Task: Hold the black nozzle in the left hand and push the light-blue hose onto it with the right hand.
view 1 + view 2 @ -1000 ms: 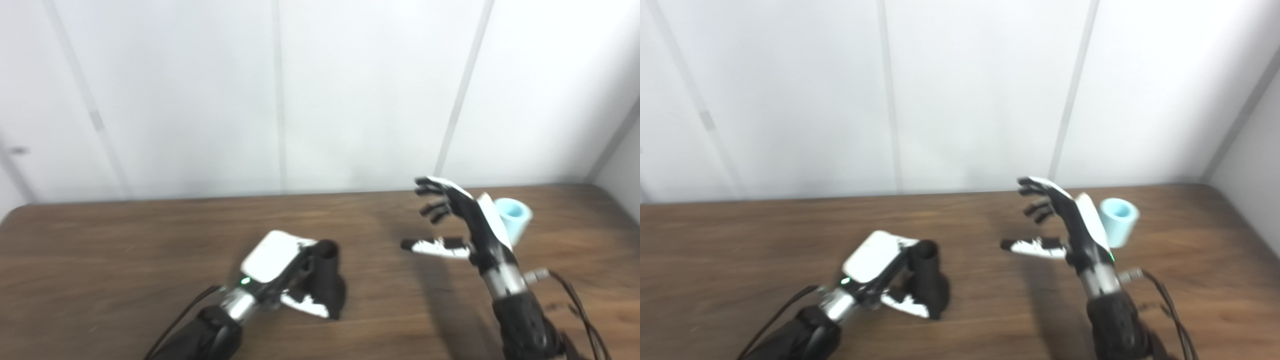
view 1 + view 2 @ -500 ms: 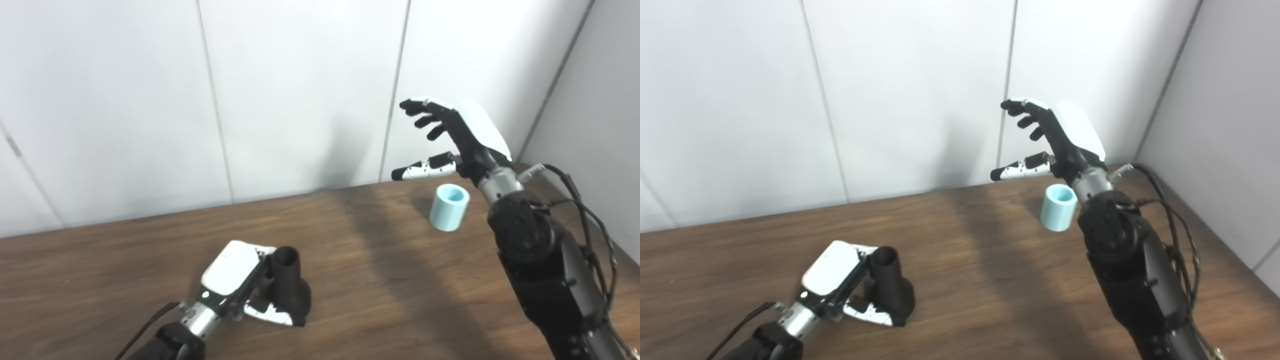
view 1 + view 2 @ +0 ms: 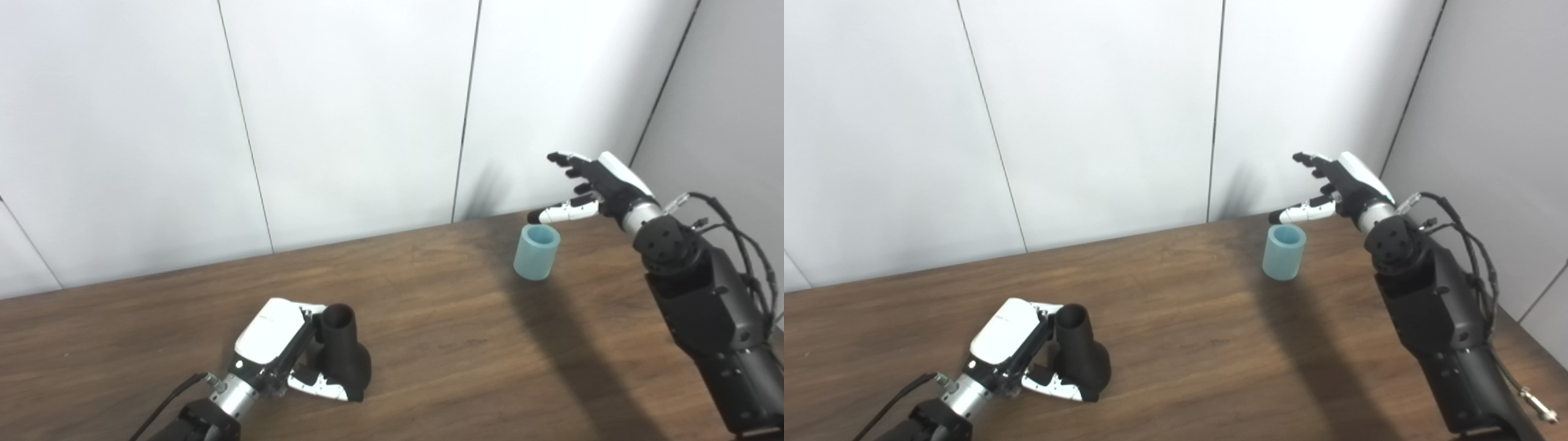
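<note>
The black nozzle [image 3: 342, 355] stands upright on the brown table [image 3: 429, 318], near the front left. My left hand [image 3: 278, 343] is wrapped around it, fingers behind and thumb in front at its base. The light-blue hose piece [image 3: 536, 252], a short open tube, stands upright at the back right. My right hand [image 3: 591, 187] is open, fingers spread, above and just right of the hose, not touching it. In the right eye view the nozzle [image 3: 1077, 358], hose [image 3: 1284, 252] and right hand [image 3: 1335, 187] show the same.
A white panelled wall [image 3: 343, 122] rises right behind the table's far edge. A grey side wall [image 3: 735, 110] closes the right corner. Loose cables [image 3: 744, 257] hang along my right forearm.
The camera has swung, shifting the whole picture. My right hand rose from table level beside the hose and now sits over it, lower than half a second ago. The left hand stays on the nozzle.
</note>
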`<state>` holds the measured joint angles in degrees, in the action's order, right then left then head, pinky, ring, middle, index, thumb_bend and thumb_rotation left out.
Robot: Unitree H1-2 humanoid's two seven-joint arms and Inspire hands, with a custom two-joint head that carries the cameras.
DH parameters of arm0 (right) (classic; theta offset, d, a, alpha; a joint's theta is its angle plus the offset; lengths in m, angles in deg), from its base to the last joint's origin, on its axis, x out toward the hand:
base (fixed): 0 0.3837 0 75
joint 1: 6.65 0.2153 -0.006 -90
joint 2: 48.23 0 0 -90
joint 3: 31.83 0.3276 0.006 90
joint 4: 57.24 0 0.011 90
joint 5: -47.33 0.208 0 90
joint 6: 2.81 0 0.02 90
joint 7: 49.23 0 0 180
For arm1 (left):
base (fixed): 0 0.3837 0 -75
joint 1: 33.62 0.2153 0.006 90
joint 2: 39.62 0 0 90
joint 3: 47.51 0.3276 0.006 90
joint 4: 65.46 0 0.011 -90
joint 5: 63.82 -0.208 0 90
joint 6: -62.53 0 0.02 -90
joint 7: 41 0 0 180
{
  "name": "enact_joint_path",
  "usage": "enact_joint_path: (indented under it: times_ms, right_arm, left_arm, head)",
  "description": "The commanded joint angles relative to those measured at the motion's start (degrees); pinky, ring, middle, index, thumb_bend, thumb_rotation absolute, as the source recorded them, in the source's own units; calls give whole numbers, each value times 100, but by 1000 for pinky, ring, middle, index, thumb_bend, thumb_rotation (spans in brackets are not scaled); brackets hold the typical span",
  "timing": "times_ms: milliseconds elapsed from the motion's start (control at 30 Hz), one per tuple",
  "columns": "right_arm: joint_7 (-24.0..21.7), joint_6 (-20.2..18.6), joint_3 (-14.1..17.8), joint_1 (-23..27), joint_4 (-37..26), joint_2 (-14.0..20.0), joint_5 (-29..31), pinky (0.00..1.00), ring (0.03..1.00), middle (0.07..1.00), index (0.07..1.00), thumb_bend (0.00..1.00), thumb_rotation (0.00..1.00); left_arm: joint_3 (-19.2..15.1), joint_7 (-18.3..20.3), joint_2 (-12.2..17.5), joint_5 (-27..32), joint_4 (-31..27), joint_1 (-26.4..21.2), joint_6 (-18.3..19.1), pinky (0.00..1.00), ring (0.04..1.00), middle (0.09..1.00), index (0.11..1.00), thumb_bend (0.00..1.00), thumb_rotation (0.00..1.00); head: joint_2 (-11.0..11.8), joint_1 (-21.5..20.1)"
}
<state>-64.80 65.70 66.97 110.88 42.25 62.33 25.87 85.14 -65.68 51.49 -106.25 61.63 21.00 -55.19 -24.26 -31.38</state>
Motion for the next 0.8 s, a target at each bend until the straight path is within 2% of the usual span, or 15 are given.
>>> enact_joint_path:
  times_ms: [0,67,133,200,367,433,533,600,733,767]
  right_arm:
    - [186,309,218,314,83,97,364,806,904,924,913,848,295]
    - [143,261,256,320,219,61,610,829,922,941,930,882,298]
    - [100,228,126,329,381,115,606,828,925,951,945,876,309]
    - [61,177,31,339,521,149,638,843,931,958,950,853,259]
    - [-69,313,-165,297,780,211,805,846,930,961,963,846,263]
    - [-102,336,-215,278,838,214,867,846,928,961,969,854,272]
    - [-126,374,-309,254,940,203,910,850,923,952,973,854,277]
    - [-110,410,-365,250,1032,189,935,847,909,944,967,849,261]
    - [-144,576,-488,242,1202,190,988,840,903,944,947,843,240]
    - [-122,621,-547,241,1238,205,936,881,920,938,943,857,248]
  left_arm:
    - [255,348,201,-172,402,789,82,323,418,476,484,527,0]
    - [223,393,223,-153,350,816,82,323,422,477,484,527,0]
    - [256,317,239,-124,365,816,81,319,414,476,484,527,0]
    - [261,309,253,-152,374,818,81,319,414,476,484,527,0]
    - [299,323,279,-151,382,814,83,323,421,406,502,520,0]
    - [312,314,283,-159,372,815,82,318,419,399,503,520,0]
    - [341,302,293,-143,363,815,83,316,414,468,486,526,0]
    - [322,358,300,-133,343,826,82,320,423,409,500,521,0]
    - [337,358,306,-141,350,828,84,321,422,400,503,520,0]
    - [336,369,310,-143,340,832,83,322,423,400,503,520,0]
  head:
    - [-26,-1]
    - [-57,10]
    - [-77,13]
    - [-98,17]
    - [-142,20]
    - [-151,23]
    - [-165,9]
    - [-175,8]
    - [-177,8]
    - [-201,19]
